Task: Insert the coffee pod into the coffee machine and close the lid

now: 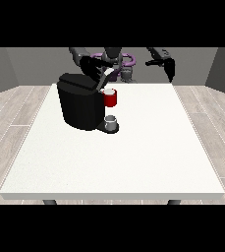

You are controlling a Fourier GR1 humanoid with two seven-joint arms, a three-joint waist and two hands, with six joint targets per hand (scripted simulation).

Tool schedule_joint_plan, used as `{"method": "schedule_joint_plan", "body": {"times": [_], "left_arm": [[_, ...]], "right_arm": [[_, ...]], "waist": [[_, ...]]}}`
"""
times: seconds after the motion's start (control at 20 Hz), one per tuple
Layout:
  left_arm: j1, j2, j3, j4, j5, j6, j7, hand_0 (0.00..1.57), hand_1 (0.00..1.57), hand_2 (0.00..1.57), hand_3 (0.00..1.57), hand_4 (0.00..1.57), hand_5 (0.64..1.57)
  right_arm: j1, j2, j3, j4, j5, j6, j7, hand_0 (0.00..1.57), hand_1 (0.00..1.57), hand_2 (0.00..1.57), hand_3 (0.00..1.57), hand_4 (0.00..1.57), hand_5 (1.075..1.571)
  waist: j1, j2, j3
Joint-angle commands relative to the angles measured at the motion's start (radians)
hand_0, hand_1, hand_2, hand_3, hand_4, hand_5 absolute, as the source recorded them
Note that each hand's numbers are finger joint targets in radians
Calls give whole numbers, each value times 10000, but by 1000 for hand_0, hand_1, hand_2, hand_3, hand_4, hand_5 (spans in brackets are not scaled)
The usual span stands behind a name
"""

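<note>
A black coffee machine (79, 106) stands on the white table (148, 147) at the left of the middle. Its red pod holder (110, 98) juts out at the front, with something pale in its top that may be the coffee pod. A grey lid (105, 78) slants up above the holder, raised. The hand at the view's left (92, 66) is right at the lid's upper end, black against the dark machine. The hand at the view's right (170, 68) hangs in the air beyond the table's far right edge, away from everything.
A small grey cup (111, 122) sits on the machine's drip base under the holder. The robot's torso (115, 61) stands behind the table's far edge. Grey walls and a wood floor surround the table.
</note>
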Motion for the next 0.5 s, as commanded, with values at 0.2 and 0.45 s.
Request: {"method": "schedule_joint_plan", "body": {"times": [0.2,0.45], "left_arm": [[-640,165,71,278,103,193,-24,0,0,0,0,167,1571],[74,-28,-524,-437,195,-333,39,0,0,0,0,121,1571]], "right_arm": [[-1050,-19,241,319,693,-110,-105,0,0,0,0,149,1571],[-724,433,331,592,881,-446,-70,0,0,0,0,116,1571]], "waist": [[48,417,5],[388,-228,6]]}}
